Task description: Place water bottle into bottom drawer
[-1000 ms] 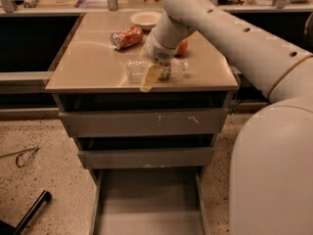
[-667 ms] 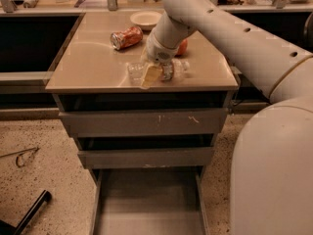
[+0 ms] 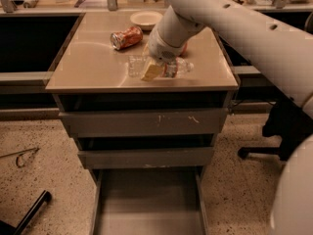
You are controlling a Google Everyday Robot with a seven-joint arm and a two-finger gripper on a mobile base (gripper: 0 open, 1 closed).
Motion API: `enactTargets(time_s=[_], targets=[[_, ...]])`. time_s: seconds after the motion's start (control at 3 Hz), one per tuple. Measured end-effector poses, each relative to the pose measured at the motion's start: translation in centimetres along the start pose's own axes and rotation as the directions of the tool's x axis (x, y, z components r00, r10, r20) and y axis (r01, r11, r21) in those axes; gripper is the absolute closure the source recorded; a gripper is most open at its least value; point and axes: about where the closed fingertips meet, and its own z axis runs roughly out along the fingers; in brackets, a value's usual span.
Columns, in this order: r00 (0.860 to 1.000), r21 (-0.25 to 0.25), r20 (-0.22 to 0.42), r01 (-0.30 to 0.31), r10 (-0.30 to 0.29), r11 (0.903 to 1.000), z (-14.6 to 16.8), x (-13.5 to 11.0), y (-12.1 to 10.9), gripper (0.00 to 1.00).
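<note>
The water bottle (image 3: 182, 67) is clear with a dark band and lies on its side near the front edge of the cabinet top (image 3: 88, 67). My gripper (image 3: 153, 70) reaches down from the white arm (image 3: 230, 18) and sits right at the bottle's middle, covering part of it. The bottom drawer (image 3: 149, 204) is pulled out at floor level below the two upper drawers, and its grey floor is bare.
A crushed red soda can (image 3: 126, 37) and a pale bowl (image 3: 146, 18) lie further back on the cabinet top. A chair base (image 3: 259, 151) stands on the floor at right. A black bar (image 3: 29, 212) and a wire (image 3: 22, 156) lie at left.
My gripper has shifted slightly back and to the right over the bottle. The bottle has nudged a little to the right. The drawers have not moved.
</note>
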Motion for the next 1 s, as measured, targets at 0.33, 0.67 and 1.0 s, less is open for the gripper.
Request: enactTargets(time_s=[0.33, 0.67, 1.0], targets=[[0.994, -0.022, 0.099, -0.046, 0.048, 0.9987, 1.3, -0.3, 5.2, 1.00], [0.991, -0.069, 0.094, -0.087, 0.093, 0.9939, 2.9, 1.6, 8.4, 1.00], [0.991, -0.070, 0.093, -0.085, 0.091, 0.9939, 2.9, 1.6, 8.4, 1.00]])
